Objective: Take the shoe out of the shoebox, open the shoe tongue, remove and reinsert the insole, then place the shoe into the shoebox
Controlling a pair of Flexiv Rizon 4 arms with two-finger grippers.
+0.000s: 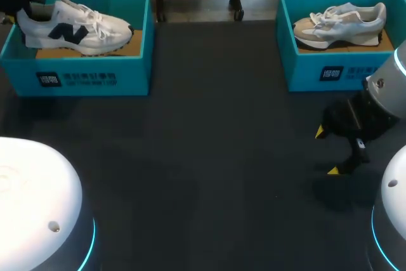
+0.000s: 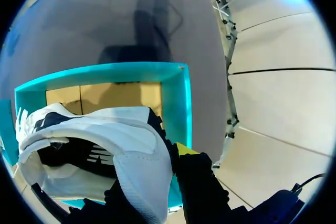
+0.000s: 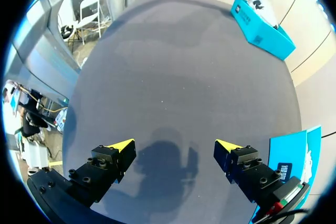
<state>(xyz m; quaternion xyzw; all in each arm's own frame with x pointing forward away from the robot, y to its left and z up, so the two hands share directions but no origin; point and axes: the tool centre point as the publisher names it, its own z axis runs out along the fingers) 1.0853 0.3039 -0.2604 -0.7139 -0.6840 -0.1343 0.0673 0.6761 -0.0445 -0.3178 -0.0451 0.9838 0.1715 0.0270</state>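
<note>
1. Left claw (image 2: 157, 174): it is closed on the heel of the white shoe (image 1: 76, 25). In the left wrist view, the heel wall stands between the two fingers. One yellow tip (image 2: 184, 148) presses on its outer side, and the other tip is hidden by the shoe.
2. You find the white shoe over the left shoebox (image 1: 89, 79), with the heel at the claw's side and the toe pointing toward the middle of the desk (image 1: 209, 157). Whether the sole touches the cardboard floor (image 2: 121, 95) of the box, you cannot tell.
3. On the side of this shoe there is a dark navy mark (image 1: 66, 33). Inside the shoe opening, the left wrist view shows a dark lining with some white print (image 2: 97, 158), too small and too bent to make out.
4. Right claw (image 1: 327, 152): its fingers stand wide apart and hold nothing. It hangs over the bare desk, just in front of the right shoebox (image 1: 304, 71).
5. The right shoebox holds a pale shoe (image 1: 339, 23) in white and beige, which lies on cardboard with its toe toward the middle of the desk.
6. Both boxes are turquoise, and each one has a dark label on its front wall, on the left shoebox (image 1: 76, 79) and on the right shoebox (image 1: 331, 73). Each is a small square sign, and the left one has lines of writing beside it. The letters cannot be told.
</note>
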